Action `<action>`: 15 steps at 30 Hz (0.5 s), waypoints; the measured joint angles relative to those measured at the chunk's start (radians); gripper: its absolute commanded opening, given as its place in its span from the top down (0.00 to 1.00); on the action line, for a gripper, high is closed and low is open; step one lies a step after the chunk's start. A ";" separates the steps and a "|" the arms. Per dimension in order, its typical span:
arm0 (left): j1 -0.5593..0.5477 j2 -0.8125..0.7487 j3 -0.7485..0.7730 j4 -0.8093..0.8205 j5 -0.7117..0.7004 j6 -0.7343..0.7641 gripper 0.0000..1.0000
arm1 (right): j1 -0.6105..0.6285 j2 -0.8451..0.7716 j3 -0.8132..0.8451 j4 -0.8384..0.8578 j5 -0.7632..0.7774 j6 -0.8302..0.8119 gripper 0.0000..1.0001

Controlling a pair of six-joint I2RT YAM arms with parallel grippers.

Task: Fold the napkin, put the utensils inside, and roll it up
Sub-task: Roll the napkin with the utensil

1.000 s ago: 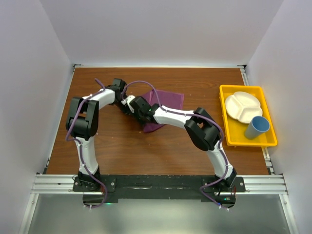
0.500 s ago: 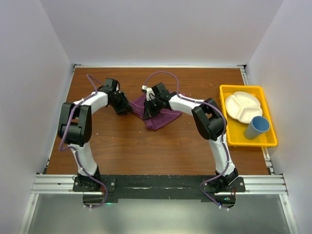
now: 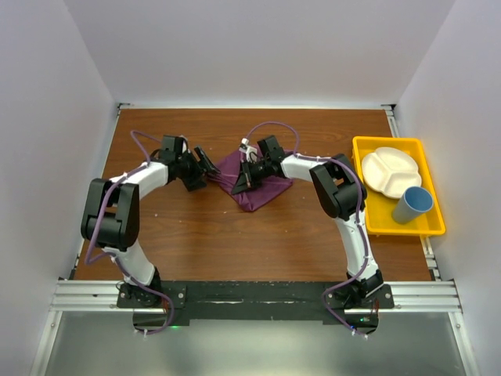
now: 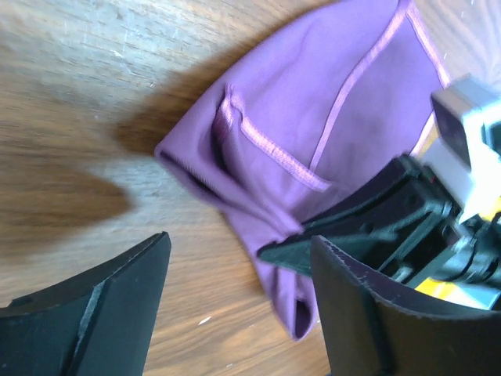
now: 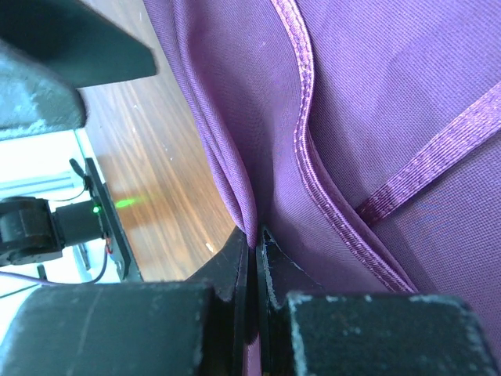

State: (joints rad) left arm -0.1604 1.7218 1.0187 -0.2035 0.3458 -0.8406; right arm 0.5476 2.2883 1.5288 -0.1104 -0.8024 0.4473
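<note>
Napkin (image 3: 264,193) edge pinched by right hand (image 3: 243,179); left hand (image 3: 207,163) spread beside it.

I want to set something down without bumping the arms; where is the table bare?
Bare wood: the near middle, between the napkin and the arm bases, and the far right corner beside the tray. Crowded: the centre, where the open left gripper sits by the napkin that the right gripper pinches; the tray holds a plate and cup.

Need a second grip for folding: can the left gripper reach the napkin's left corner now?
Probably yes. The left gripper is open, and the napkin has its left corner lying uncovered just ahead on the table. The right gripper, shut on a fold, sits off to one side.
</note>
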 measured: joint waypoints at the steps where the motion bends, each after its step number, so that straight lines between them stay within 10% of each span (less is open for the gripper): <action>1: -0.003 0.013 0.000 0.008 0.003 -0.028 0.22 | 0.001 0.000 -0.004 0.005 -0.003 0.002 1.00; 15: -0.045 0.097 0.009 0.034 0.022 -0.235 0.17 | 0.001 0.005 -0.014 0.025 -0.030 0.006 1.00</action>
State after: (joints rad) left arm -0.2058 1.8191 1.0275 -0.1696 0.3676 -1.0760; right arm 0.5484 2.2936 1.5143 -0.0853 -0.8326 0.4530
